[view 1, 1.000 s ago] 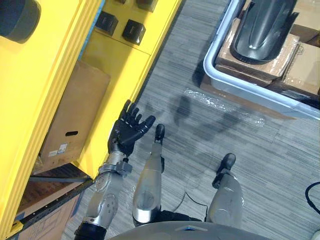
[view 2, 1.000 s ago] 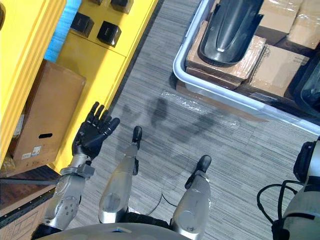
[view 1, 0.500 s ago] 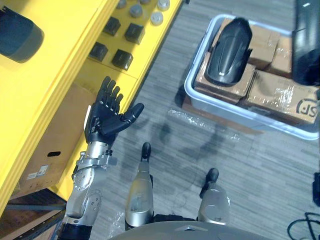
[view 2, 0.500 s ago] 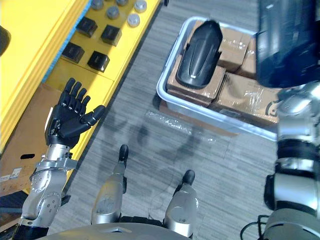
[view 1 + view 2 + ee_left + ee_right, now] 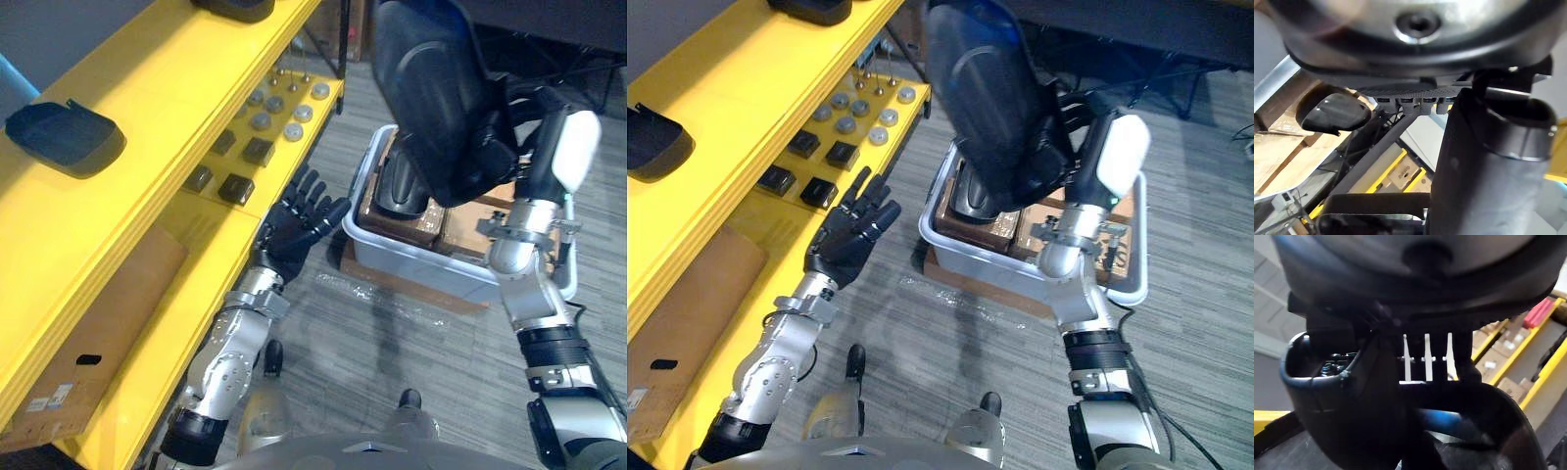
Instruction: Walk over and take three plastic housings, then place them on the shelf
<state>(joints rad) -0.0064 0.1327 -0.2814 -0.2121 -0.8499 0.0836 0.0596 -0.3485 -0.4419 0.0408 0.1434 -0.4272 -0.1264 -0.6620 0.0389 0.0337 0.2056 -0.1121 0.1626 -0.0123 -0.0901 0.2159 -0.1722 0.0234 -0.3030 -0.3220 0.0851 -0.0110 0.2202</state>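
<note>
My right hand (image 5: 1076,137) is shut on a large black plastic housing (image 5: 987,90) and holds it high, over the grey bin (image 5: 1034,282). Its black thumb (image 5: 574,152) presses on the housing's lower part. A second black housing (image 5: 400,192) lies on the cardboard boxes in the bin and also appears in the left wrist view (image 5: 1333,112). Two more dark housings rest on the yellow shelf: one on the upper level at the left (image 5: 65,133), one at the far end (image 5: 235,8). My left hand (image 5: 298,221) is open, fingers spread, between the shelf and the bin.
The yellow shelf (image 5: 147,186) runs along the left side. Its middle level carries small black blocks (image 5: 237,188) and grey discs (image 5: 284,103). A cardboard box (image 5: 93,333) stands on the same level. Grey carpet (image 5: 392,323) lies between shelf and bin.
The view has tilted up. My right arm has brought the black housing from the right edge towards the middle, higher over the bin. My left hand has risen and reached forward, still open.
</note>
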